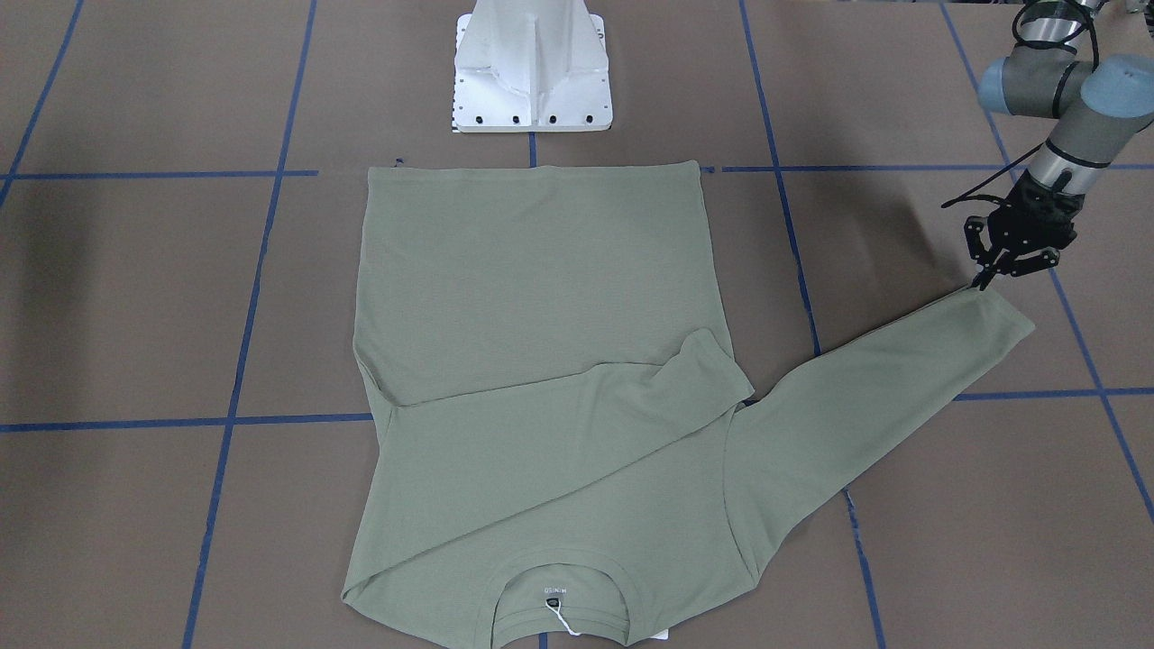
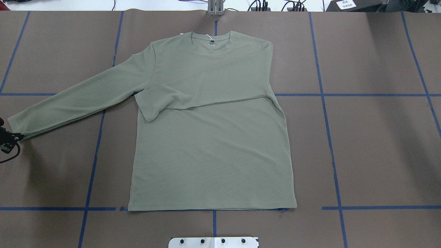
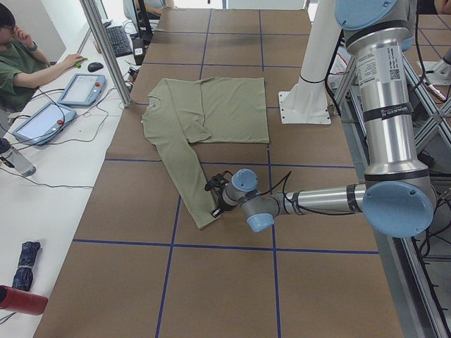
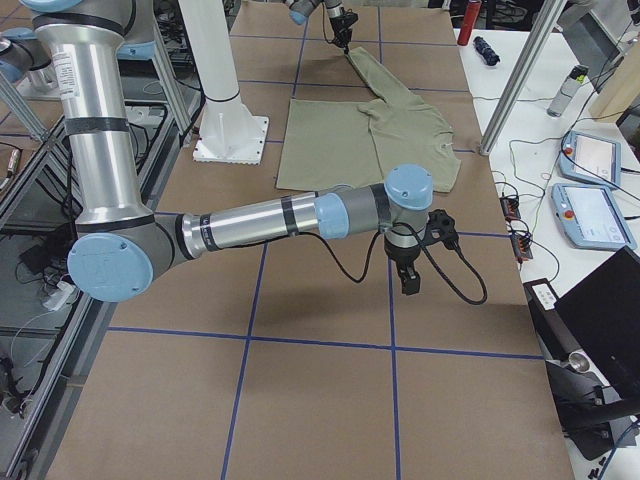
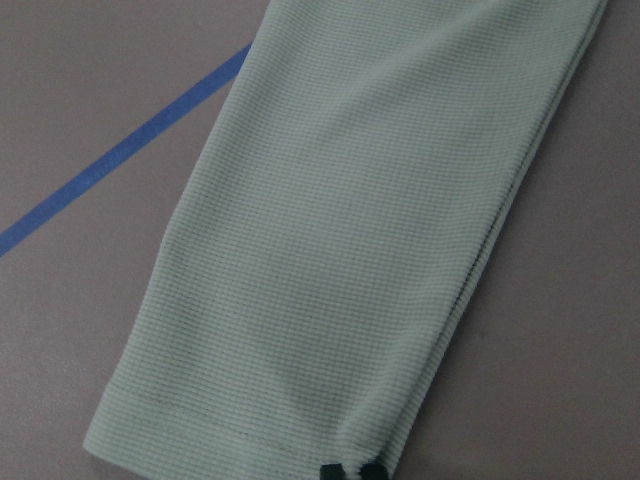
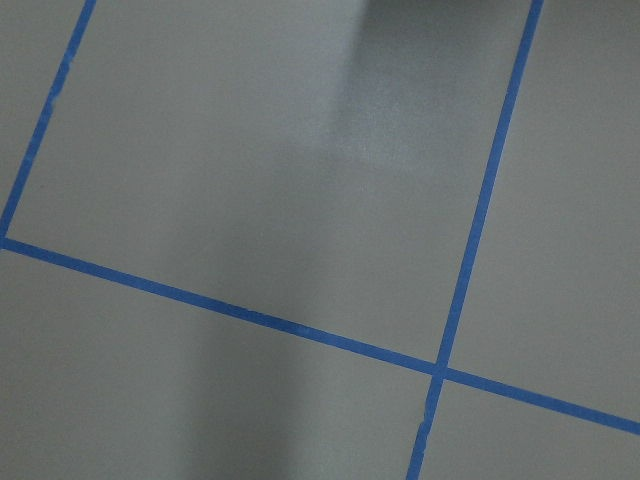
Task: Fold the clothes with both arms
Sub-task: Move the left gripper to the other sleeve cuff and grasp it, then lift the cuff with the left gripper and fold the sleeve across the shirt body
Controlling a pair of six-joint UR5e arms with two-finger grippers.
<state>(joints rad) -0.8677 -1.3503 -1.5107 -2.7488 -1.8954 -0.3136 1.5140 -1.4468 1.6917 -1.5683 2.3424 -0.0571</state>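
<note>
One brand name can be read, on the shirt's collar label.
The neck label (image 1: 552,590) of the shirt (image 1: 541,297) carries small pale letters, seemingly "MINISO", upside down in the front-facing view. The sticker (image 3: 386,68) with a square code on the left arm (image 3: 384,120) and a white card (image 2: 346,4) beyond the surface are too small to read.

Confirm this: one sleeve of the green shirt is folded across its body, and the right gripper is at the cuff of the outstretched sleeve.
Wrong arm: the left gripper is at that cuff, not the right one, as the overhead view shows at its left edge. The rest stands: one sleeve of the shirt is folded across its body, the other outstretched.
</note>
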